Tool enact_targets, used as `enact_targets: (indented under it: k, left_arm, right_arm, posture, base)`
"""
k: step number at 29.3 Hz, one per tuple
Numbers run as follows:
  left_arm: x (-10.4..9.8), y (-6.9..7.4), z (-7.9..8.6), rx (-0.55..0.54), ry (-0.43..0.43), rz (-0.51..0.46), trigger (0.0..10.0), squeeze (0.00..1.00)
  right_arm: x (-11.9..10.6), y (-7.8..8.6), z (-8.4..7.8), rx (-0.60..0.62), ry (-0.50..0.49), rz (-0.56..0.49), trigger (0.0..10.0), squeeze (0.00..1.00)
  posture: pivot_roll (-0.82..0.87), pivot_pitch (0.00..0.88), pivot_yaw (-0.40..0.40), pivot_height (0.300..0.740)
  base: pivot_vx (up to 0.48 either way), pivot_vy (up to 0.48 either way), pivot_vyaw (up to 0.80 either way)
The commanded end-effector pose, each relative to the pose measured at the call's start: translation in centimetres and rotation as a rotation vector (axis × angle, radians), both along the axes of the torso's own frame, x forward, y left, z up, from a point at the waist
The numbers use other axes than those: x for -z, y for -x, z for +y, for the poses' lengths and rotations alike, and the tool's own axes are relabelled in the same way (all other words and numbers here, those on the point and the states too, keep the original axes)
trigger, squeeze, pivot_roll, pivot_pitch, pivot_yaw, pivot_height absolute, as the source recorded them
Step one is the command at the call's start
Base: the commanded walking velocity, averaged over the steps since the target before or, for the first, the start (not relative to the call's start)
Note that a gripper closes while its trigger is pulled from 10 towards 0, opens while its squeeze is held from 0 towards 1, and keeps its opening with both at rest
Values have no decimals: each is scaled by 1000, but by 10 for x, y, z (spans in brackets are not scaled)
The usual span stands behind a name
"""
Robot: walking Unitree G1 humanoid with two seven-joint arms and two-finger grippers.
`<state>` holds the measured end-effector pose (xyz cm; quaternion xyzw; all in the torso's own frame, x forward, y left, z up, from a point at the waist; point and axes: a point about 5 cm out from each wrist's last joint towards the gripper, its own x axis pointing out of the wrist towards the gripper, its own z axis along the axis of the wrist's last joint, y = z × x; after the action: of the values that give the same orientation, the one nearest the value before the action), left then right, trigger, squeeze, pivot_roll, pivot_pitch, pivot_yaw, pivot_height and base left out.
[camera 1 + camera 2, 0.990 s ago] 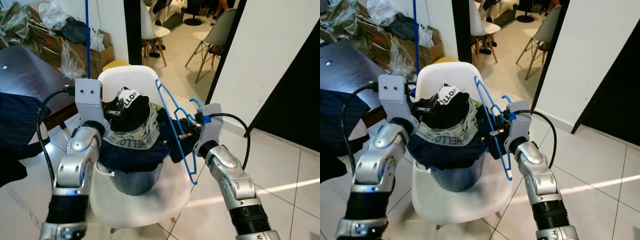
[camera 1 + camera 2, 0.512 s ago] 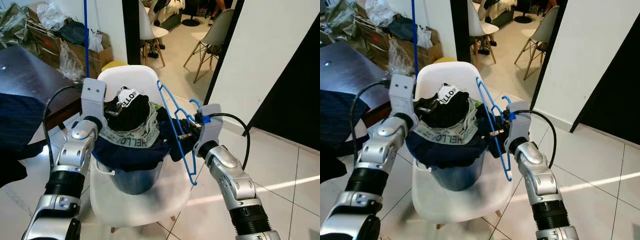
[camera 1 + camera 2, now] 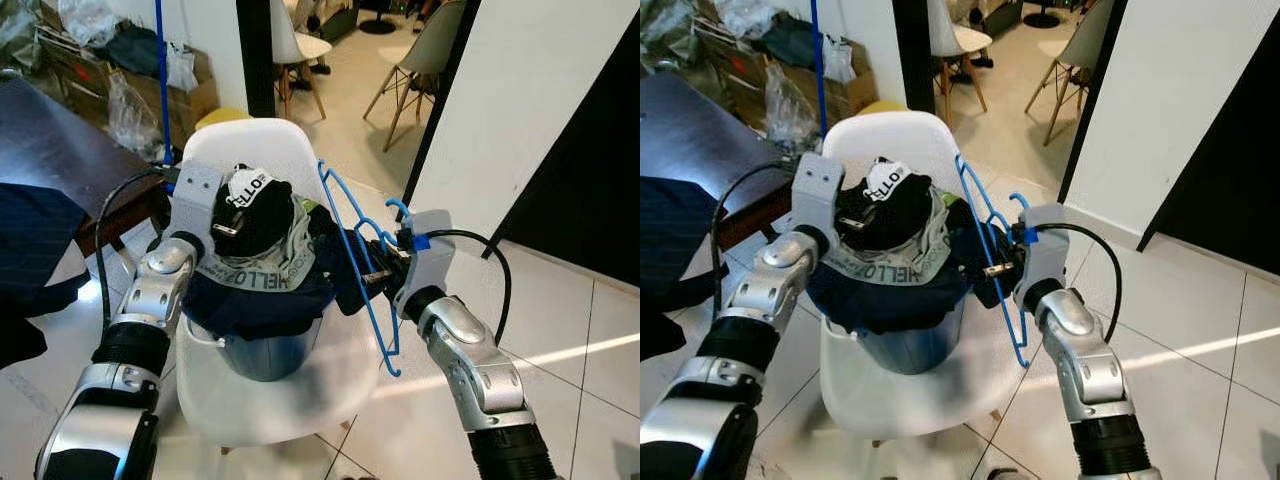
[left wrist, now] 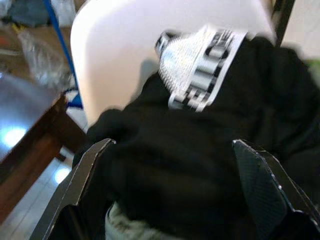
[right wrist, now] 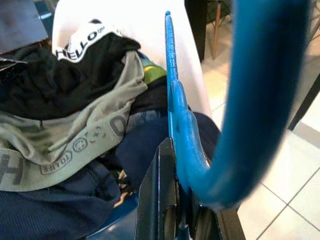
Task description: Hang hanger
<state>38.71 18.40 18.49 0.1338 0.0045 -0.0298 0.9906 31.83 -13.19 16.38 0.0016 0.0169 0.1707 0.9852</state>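
So far, hanger in my grip, nothing hung yet.
My right gripper is clamped on the blue hanger near its neck, holding it upright just beside the heap of clothes in the bucket on the white chair. My left gripper has its fingers spread apart over the black garment on top of the heap. I judge the pickup done; still left are finding a rail and hooking the hanger on it, and I see no rail to take it.
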Motion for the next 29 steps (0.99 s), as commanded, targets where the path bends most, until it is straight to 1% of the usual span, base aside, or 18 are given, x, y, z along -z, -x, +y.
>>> enact_targets:
  k: [1,3,5,6,7,8,9,10,21,25,29]
  left_arm:
    - [4,-1,7,-23,-21,18,10000,0]
    - [10,-1,11,-30,-17,42,10000,0]
    - [11,-2,11,-30,-17,46,10000,0]
    - [12,-2,11,-24,-12,51,9098,0]
    - [12,-2,11,-24,-12,51,9098,0]
    - [13,-2,10,-12,-8,52,4039,0]
    - [13,-2,10,-12,-8,52,4039,0]
    - [13,-2,8,2,-5,50,0,0]
    - [13,-2,3,25,3,35,0,0]
    - [12,-2,4,23,7,29,0,0]
    - [5,-3,8,11,17,0,0,0]
  right_arm:
    - [-2,3,-2,4,-10,-5,10000,0]
    - [-3,5,-2,6,-10,-2,10000,0]
    - [-3,6,-2,6,-9,-1,10000,0]
    - [-3,6,-2,8,-9,0,10000,0]
    - [-3,6,-2,8,-9,0,10000,0]
    - [-4,6,-2,9,-8,0,10000,0]
    - [-4,6,-2,9,-8,0,10000,0]
    - [-4,7,-3,11,-8,0,10000,0]
    - [-3,8,-3,15,-8,9,10000,0]
    - [-3,8,-3,15,-8,10,10000,0]
    - [-2,8,-2,14,-8,12,10000,0]
  posture:
    - [-67,227,2,740]
    - [-72,232,3,740]
    - [-72,232,3,740]
    - [-74,233,4,740]
    - [-74,233,4,740]
    - [-77,234,4,740]
    - [-77,234,4,740]
    - [-78,235,4,740]
    - [-75,223,-1,740]
    - [-73,220,-2,740]
    - [-69,213,-2,740]
  base:
    - [0,0,0]
    - [0,0,0]
    - [0,0,0]
    - [0,0,0]
    - [0,0,0]
    - [0,0,0]
    - [0,0,0]
    - [0,0,0]
    - [0,0,0]
    - [0,0,0]
    - [0,0,0]
